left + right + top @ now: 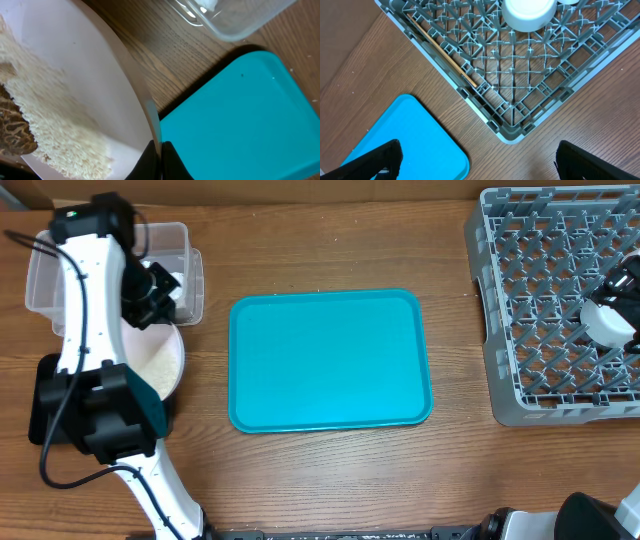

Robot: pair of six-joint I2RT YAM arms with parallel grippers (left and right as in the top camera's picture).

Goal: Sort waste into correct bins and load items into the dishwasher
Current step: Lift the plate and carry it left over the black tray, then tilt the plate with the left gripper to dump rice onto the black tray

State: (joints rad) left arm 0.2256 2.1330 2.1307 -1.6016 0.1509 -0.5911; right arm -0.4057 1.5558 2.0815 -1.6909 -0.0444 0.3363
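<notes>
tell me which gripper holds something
The left gripper, shut on the rim of the plate; the right gripper hangs open, empty, by the dish rack.

This looks like a robot lab staged as a dish-clearing station. A plain wood-grain tabletop [320, 250] carries a grey lattice rack [530, 330], a teal tray [330, 360] and a clear tub [40, 280], while a white-and-black robot arm [78, 300] trailing loose black cables reaches over it from the near edge.
</notes>
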